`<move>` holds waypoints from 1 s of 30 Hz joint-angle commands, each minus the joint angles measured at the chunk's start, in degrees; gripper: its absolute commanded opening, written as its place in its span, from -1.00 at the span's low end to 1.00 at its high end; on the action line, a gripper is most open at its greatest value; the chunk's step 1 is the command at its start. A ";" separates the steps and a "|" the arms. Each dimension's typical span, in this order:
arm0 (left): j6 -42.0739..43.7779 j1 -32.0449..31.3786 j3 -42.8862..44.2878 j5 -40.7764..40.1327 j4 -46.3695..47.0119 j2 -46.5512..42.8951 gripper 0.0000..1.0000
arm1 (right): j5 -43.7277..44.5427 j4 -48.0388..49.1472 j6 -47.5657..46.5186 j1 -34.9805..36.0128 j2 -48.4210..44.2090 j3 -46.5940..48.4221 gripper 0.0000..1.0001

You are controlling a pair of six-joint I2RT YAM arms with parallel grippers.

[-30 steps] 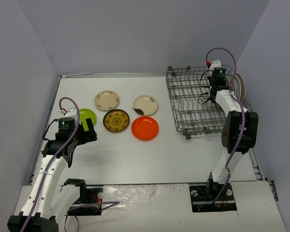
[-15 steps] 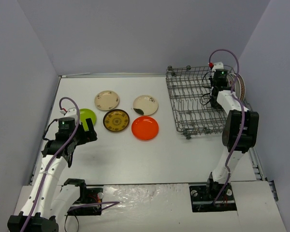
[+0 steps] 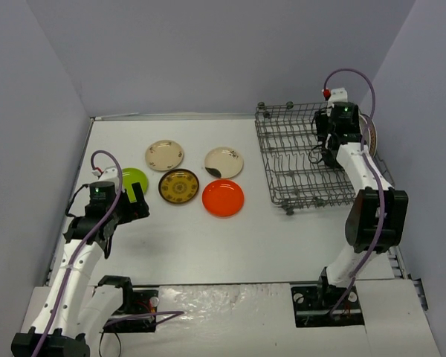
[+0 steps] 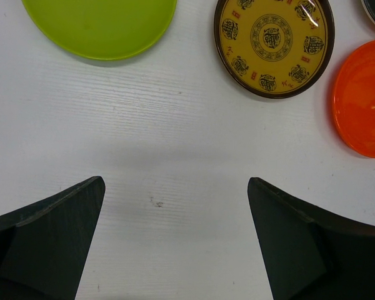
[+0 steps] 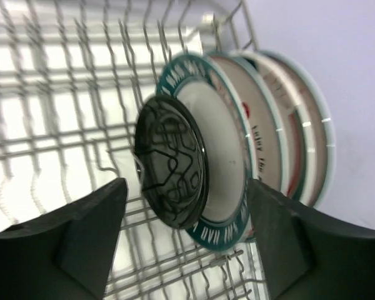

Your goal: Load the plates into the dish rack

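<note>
- Our right gripper (image 5: pixel 186 187) stands open on either side of the black plate (image 5: pixel 172 169), which sits upright in the rack (image 5: pixel 62 94) just in front of a green-rimmed plate (image 5: pixel 222 181). If we back out crooked, we could clip it and tip it over.
- The black plate looks loosely seated to us, so it may roll or slide.
- Our left gripper (image 4: pixel 175 184) hangs open and empty near the lime plate (image 4: pixel 100 25). Its thin rim lies flat on the table (image 4: pixel 175 125) and could slip our grasp.

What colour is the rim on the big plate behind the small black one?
Big plate: teal-green rim, pale lettering; best in right wrist view.
</note>
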 commanded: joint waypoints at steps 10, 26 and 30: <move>0.40 -0.07 1.88 0.87 3.24 -0.80 0.94 | -14.15 -1.81 35.76 19.41 -24.30 -11.19 0.68; 0.05 -0.08 2.06 -0.53 2.54 -3.43 0.94 | -5.84 14.45 69.11 40.56 -19.92 -38.42 0.62; 0.45 -0.16 2.76 -1.50 1.40 -6.42 0.94 | -5.22 16.79 72.24 40.51 -17.01 -40.36 0.55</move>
